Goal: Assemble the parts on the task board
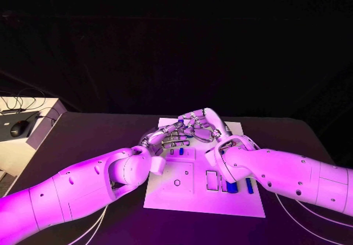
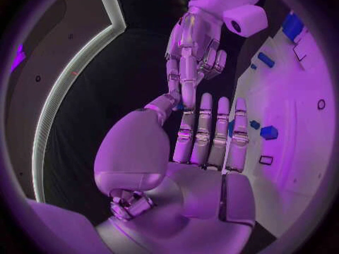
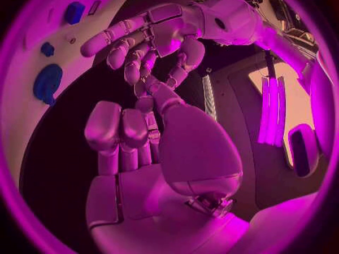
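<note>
Both silver hands, left hand (image 1: 171, 137) and right hand (image 1: 208, 127), meet fingertip-to-fingertip above the white plastic task board (image 1: 191, 196), maybe passing a part, can't tell if either grips anything.

We find both hands crowded over the far half of the board (image 1: 202, 201). The left hand (image 1: 168, 137) and right hand (image 1: 206, 126) meet there, fingertips touching or nearly so, and block any approach to the sockets beneath them. The right arm (image 1: 294, 173) lies across the board's right side, above the blue parts (image 1: 232, 186) near that edge. The left arm (image 1: 88, 189) covers the board's left edge. Between the arms, the near middle of the board stands open from above. The table (image 1: 88, 132) to the far left and far right of the board offers free passage. A desk (image 1: 22, 127) stands beyond the table's left edge.
</note>
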Controlling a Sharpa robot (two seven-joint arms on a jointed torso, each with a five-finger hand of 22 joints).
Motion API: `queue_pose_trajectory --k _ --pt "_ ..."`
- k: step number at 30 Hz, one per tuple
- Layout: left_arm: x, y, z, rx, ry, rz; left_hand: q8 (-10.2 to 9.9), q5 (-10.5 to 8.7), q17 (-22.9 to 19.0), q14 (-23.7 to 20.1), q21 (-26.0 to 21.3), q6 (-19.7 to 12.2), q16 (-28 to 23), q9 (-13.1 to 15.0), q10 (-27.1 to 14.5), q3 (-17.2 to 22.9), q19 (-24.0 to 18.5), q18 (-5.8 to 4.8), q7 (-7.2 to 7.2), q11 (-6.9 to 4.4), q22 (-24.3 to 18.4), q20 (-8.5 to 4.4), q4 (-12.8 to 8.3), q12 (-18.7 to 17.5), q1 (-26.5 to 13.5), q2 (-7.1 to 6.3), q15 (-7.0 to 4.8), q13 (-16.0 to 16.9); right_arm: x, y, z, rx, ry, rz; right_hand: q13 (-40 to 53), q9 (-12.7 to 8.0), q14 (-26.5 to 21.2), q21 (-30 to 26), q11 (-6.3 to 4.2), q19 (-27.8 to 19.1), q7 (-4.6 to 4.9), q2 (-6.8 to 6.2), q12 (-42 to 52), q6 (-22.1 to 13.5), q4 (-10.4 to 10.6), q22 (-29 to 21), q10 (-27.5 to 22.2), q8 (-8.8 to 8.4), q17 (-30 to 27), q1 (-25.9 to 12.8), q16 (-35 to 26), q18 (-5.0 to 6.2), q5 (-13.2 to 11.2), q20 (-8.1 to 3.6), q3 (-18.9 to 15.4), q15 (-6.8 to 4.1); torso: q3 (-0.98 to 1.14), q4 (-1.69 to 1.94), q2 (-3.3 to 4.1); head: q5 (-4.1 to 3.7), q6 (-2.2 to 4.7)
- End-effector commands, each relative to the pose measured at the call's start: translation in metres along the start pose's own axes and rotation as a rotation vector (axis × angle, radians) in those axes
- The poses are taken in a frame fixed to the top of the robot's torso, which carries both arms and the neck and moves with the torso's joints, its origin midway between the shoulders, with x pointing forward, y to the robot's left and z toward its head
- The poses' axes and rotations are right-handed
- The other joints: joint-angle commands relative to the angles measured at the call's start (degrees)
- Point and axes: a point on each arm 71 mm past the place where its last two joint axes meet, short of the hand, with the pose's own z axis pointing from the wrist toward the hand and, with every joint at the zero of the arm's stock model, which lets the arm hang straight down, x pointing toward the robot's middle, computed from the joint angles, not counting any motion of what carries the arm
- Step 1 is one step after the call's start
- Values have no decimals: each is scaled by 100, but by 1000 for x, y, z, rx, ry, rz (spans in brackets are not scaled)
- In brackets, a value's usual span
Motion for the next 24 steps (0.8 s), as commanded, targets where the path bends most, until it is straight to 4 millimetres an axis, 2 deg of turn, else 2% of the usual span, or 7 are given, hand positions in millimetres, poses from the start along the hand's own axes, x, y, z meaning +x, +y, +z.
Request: queue_pose_trajectory --k 1,9,12,17,19,20,24 --pt "5 -3 0 27 43 -9 32 22 7 37 24 73 -16 71 33 150 -10 -74 -9 -52 9 -53 -75 -39 59 104 -31 -9 -2 -5 -1 26 1 2 -5 5 -1 20 -21 2 98 51 33 56 -15 678 -32 38 -1 3 11 -33 22 44 22 35 0 0 0 3 -7" --pt "4 -4 0 36 32 -20 67 16 -12 166 49 115 -91 625 183 705 -9 -74 19 -126 36 -81 -436 -127 -81 291 -79 -9 -2 -6 0 29 3 1 -7 5 -4 14 -21 -2 98 55 34 55 -22 677 -36 38 -1 10 11 -32 24 45 26 36 1 1 1 9 -9" --pt "3 -4 0 39 24 -19 68 6 -12 222 78 72 -147 1058 214 956 -4 -74 8 -148 65 -95 -604 -113 -285 328 -90 5 -2 -7 0 30 3 0 -8 5 -8 7 -19 -4 101 54 33 49 -24 675 -40 37 -5 9 5 -31 23 46 26 37 0 -1 2 8 -19" --pt "1 -4 0 45 4 -12 103 4 54 371 236 107 -35 1498 309 1239 147 -70 -32 -218 175 -190 -790 -17 -564 316 -159 49 -3 -7 0 31 3 -1 -18 -3 -39 -77 2 -31 137 18 22 -55 -28 655 -67 28 -46 -11 -44 -20 20 56 10 53 -1 -1 0 8 -13" --pt "1 -4 0 47 -4 -9 102 -19 136 345 337 85 58 1901 319 1481 109 -74 -54 -243 280 -212 -971 61 -848 321 -172 99 -3 -7 0 30 2 -1 -21 -4 -48 -95 11 -37 153 7 21 -105 -26 652 -74 27 -55 -15 -54 -17 15 63 4 60 0 1 0 8 -15" --pt "0 -5 0 48 -8 -8 51 -17 194 298 440 63 110 2200 285 1518 44 -74 -60 -250 394 -222 -1101 139 -984 397 -174 153 -3 -7 0 29 1 -1 -23 -7 -53 -107 17 -40 166 0 19 -143 -25 649 -80 23 -59 -18 -59 -15 15 65 2 64 -2 -1 0 8 -16" --pt "-1 -5 0 50 -18 -4 41 -5 253 314 553 92 179 2415 273 1553 -11 -74 -83 -277 519 -225 -1161 222 -1088 388 -186 208 -4 -7 -1 24 -2 -1 -52 -16 -119 -232 70 -78 257 -56 -20 -400 -18 621 -143 20 -134 -35 -147 4 -1 90 -24 101 0 2 -1 8 -18"
